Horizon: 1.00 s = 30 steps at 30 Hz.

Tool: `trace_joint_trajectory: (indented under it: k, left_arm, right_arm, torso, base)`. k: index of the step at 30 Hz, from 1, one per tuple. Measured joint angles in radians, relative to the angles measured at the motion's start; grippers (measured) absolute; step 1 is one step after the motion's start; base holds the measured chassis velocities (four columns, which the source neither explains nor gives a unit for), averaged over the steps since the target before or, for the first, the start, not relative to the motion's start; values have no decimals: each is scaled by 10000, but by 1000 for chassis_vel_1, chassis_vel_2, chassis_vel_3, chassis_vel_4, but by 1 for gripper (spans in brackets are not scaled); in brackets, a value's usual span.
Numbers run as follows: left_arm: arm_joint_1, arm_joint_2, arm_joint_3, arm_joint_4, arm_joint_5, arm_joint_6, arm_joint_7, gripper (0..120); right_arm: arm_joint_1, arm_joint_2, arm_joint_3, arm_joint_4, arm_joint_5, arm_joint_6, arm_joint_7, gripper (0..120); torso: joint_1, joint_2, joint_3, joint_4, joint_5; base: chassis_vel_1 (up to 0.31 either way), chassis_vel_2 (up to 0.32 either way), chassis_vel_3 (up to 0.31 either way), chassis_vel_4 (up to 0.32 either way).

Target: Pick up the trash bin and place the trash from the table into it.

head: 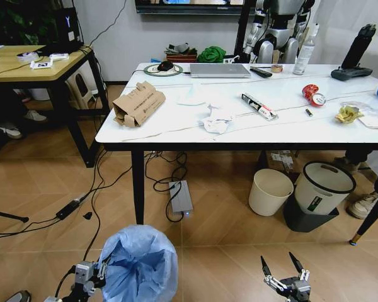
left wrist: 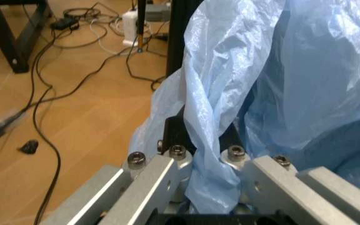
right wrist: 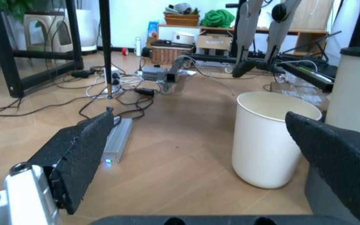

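Gripping the crinkled blue liner at the rim of the trash bin (head: 140, 263), the left gripper (head: 96, 275) sits at the lower left of the head view, its jaws pinching a fold of the bag; the left wrist view shows the plastic (left wrist: 230, 103) bunched between its fingers (left wrist: 174, 129). At the lower right of the head view the right gripper (head: 282, 269) hangs low over the wooden floor with its jaws spread wide and nothing between them; in the right wrist view its dark pads (right wrist: 83, 150) frame a cream open bin (right wrist: 271, 136). Farther up the head view, a silver power strip (head: 181, 198) and cables lie under the table (head: 120, 129), with the cream bin (head: 269, 190) and a grey-and-black round bin (head: 321, 192) to the right. On the tabletop, across the middle of the frame, lies the trash: a torn cardboard box (head: 138, 104) at left, crumpled tissues (head: 215, 119) in the centre, a crushed red can (head: 313, 94) and a yellow wrapper (head: 348, 114) at right. A laptop (head: 219, 70) rests near the far edge.
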Motion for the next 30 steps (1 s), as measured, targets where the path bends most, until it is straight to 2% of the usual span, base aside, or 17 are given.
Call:
trace_joint_trajectory:
  k: [21, 30]
  left_arm:
    - [-396, 160, 297, 2, 11, 68, 99, 0]
    - [-44, 200, 853, -244, -345, 341, 49, 0]
  right_arm:
    - [-85, 0, 163, -90, -145, 105, 1, 100]
    - [-8, 0, 137, -390, -156, 175, 1, 100]
  torso:
    - [352, 968, 618, 1, -1]
    - [494, 1339, 843, 1, 0]
  base:
    - [0, 0, 0, 0]
    - [0, 0, 0, 0]
